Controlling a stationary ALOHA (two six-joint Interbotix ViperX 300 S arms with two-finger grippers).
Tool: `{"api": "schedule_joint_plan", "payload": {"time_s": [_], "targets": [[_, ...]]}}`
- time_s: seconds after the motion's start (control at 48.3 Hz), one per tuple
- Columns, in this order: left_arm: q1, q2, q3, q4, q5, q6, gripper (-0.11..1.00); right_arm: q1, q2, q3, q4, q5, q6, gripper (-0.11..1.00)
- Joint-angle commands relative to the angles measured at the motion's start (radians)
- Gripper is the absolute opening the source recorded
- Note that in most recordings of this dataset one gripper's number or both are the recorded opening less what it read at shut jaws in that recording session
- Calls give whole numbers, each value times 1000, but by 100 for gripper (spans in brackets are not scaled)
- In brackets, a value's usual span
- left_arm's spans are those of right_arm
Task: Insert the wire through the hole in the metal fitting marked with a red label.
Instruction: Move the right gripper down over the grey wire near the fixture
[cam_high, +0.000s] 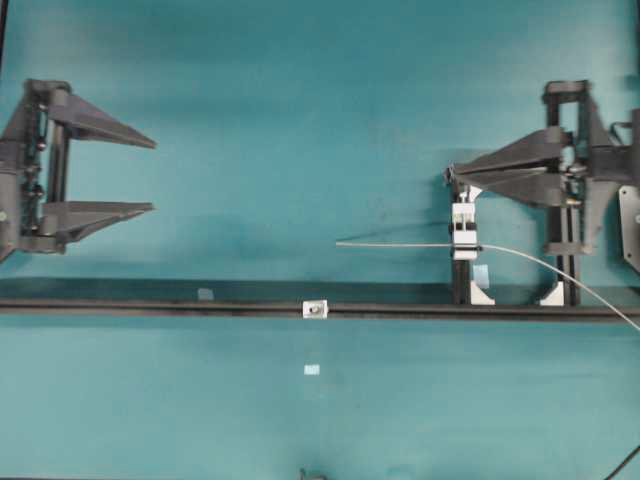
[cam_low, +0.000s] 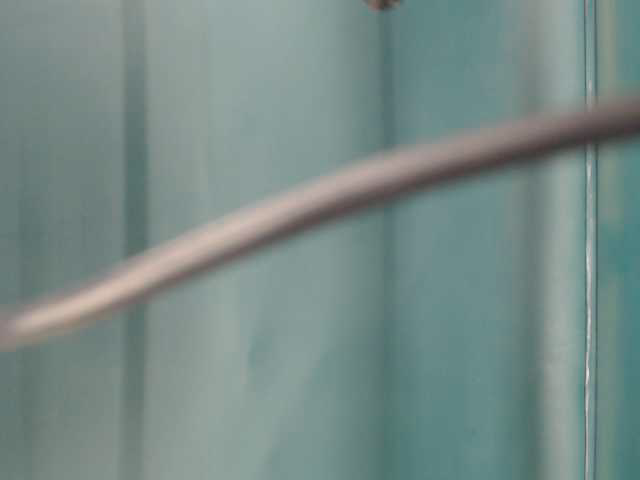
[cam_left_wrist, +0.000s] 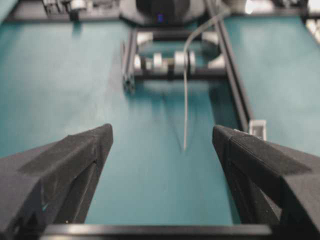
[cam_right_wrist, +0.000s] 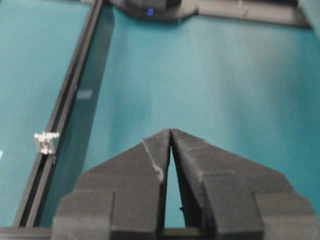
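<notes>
The thin grey wire (cam_high: 400, 244) lies level, clamped in a white block (cam_high: 465, 238); its free tip points left and its tail curves off to the lower right. It crosses the table-level view as a blurred band, the wire (cam_low: 320, 205). The small silver metal fitting (cam_high: 316, 309) sits on the black rail (cam_high: 150, 308), below and left of the wire tip; its hole shows as a dark dot, and no red label is discernible. My left gripper (cam_high: 152, 176) is open and empty at far left, the wire (cam_left_wrist: 185, 100) ahead of it. My right gripper (cam_high: 450, 173) is shut just above the block, holding nothing.
Pale blue tape patches (cam_high: 205, 294) (cam_high: 312, 370) (cam_high: 481, 273) lie on the teal mat. A black frame with white feet (cam_high: 515, 290) carries the clamp block beside the rail. In the right wrist view the fitting (cam_right_wrist: 46, 140) stands on the rail (cam_right_wrist: 65, 110), left of the fingers.
</notes>
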Motion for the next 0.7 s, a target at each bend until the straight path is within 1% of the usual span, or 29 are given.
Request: {"api": "schedule_joint_plan", "payload": {"time_s": [0.0, 0.124, 0.207, 0.456, 0.684], "targets": [[3, 20, -17, -3, -20, 3, 69, -3, 52, -44, 0, -5, 21, 22], [3, 23, 8, -2, -37, 3, 69, -2, 138, -75, 0, -3, 77, 22], [8, 25, 26, -3, -41, 3, 69, 2, 173, -94, 0, -3, 94, 22], [15, 25, 67, -3, -48, -2, 69, 21, 227, -109, 0, -20, 100, 22], [15, 25, 112, -3, -94, -3, 69, 69, 285, -109, 0, -64, 104, 22]]}}
